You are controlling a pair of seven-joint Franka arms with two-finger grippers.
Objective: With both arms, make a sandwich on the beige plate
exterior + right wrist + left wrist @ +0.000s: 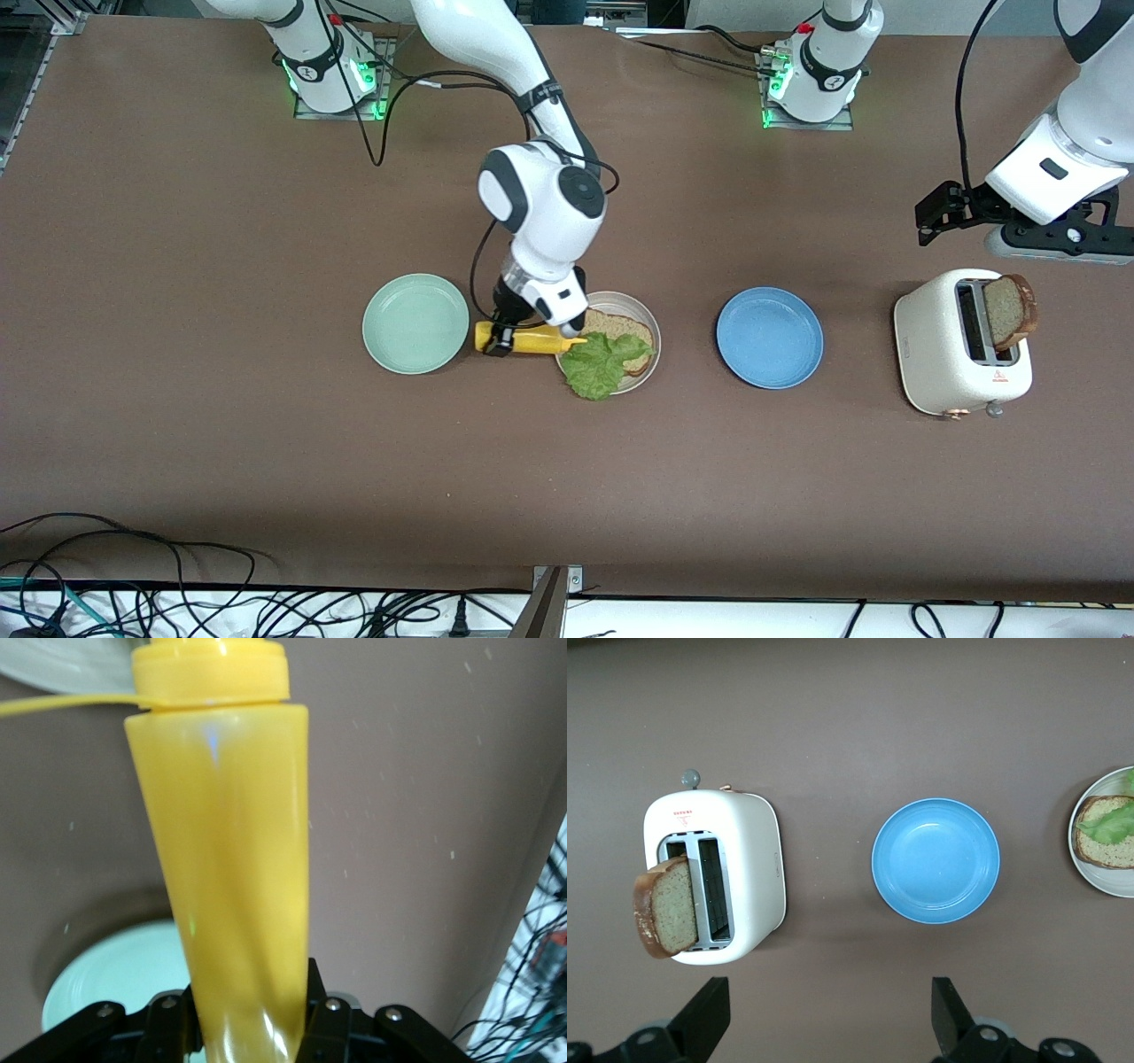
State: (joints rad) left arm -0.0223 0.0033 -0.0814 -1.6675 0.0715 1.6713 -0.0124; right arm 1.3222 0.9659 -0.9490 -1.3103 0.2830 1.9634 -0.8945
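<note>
Sandwich beside right claw

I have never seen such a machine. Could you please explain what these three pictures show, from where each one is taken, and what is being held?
Two white robot arms work at a brown table. One picture looks down from high across the table; the other two come from a camera on each arm's wrist.

On the table are a mint-green plate, a beige plate carrying a bread slice with a lettuce leaf, a blue plate, and a white toaster with a second bread slice sticking out.

The right gripper, between the mint-green and beige plates, has its jaws shut on a yellow squeeze bottle pointing toward the sandwich. The left gripper waits above the toaster area, jaws open, holding nothing.
</note>
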